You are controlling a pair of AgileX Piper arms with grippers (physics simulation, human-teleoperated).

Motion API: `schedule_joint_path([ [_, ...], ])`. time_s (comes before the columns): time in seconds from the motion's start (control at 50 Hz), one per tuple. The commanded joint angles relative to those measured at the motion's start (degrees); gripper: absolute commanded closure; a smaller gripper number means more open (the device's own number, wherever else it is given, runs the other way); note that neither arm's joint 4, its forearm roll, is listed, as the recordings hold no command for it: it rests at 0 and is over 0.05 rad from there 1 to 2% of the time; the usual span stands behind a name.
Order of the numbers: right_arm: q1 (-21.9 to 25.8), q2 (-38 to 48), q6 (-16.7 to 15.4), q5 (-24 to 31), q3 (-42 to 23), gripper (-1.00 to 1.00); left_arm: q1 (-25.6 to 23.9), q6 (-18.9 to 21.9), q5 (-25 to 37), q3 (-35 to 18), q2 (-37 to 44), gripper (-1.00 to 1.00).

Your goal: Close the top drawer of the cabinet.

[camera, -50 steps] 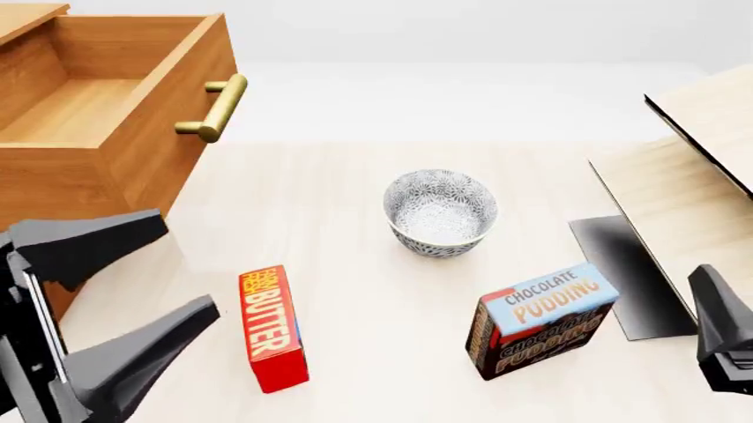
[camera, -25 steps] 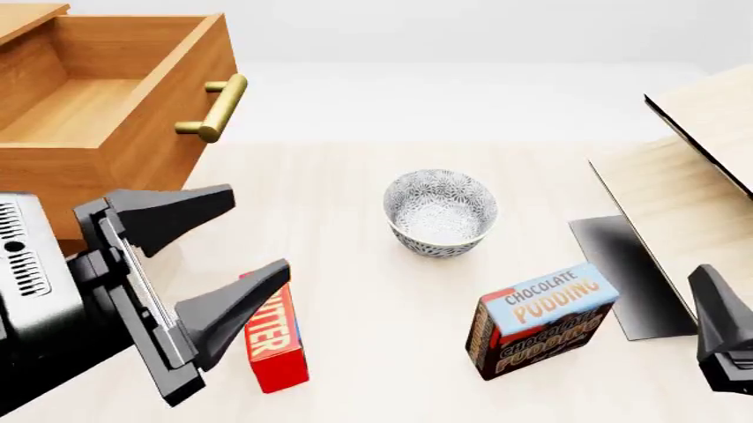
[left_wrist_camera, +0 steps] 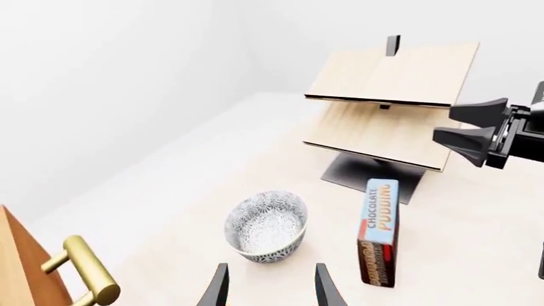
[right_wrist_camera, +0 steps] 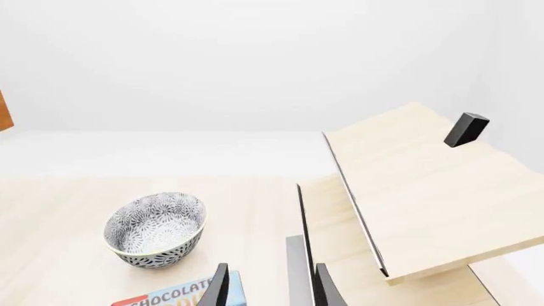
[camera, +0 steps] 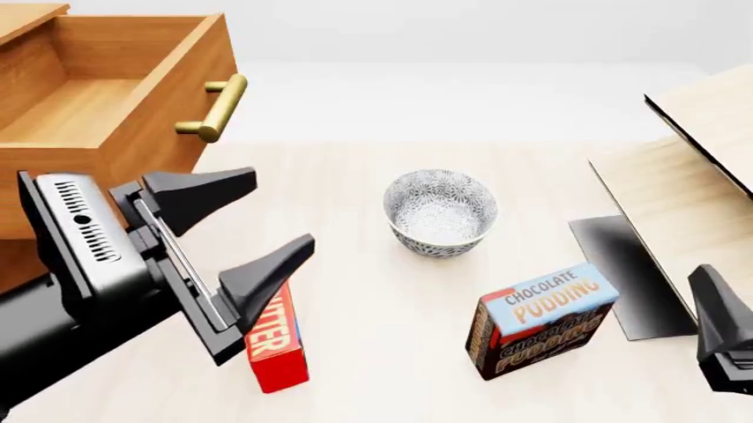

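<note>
The top drawer [camera: 112, 97] stands pulled out at the far left, showing its pale wood inside, with its brass handle [camera: 214, 107] on the orange-brown front. The cabinet [camera: 26, 16] is only partly in view behind and below it. My left gripper [camera: 282, 209] hangs open just in front of and below the drawer's front corner, apart from it, with nothing between its fingers. The left wrist view catches the handle [left_wrist_camera: 85, 273] at its edge. My right gripper [camera: 720, 339] sits at the near right, open and empty, its fingertips [right_wrist_camera: 219, 284] spread.
A patterned bowl [camera: 439, 211] stands mid-table. A red butter box [camera: 273, 348] lies under my left gripper. A chocolate pudding box [camera: 541, 322] stands at the near right. Pale flat-panelled furniture [camera: 694, 176] on a dark base fills the right side.
My left arm has risen and swung forward and to the right, from the near-left corner toward the drawer front, staying open. The right arm has not moved.
</note>
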Motion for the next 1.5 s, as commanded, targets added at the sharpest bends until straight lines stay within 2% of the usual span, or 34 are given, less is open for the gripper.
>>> schedule_joint_path([
  [0.02, 0.0, 0.0, 0.0, 0.0, 0.0, -1.0, 0.0, 0.9, -3.4, -0.2, 3.5, -1.0],
  [0.34, 0.0, 0.0, 0.0, 0.0, 0.0, -1.0, -0.1, 1.5, -7.8, -1.0, 8.7, -1.0],
  [0.88, 0.0, 0.0, 0.0, 0.0, 0.0, -1.0, 5.8, -1.7, -6.7, -3.3, 9.6, -1.0],
  [1.5, 0.0, 0.0, 0.0, 0.0, 0.0, -1.0, 10.5, -4.0, -7.5, -2.4, 12.1, -1.0],
])
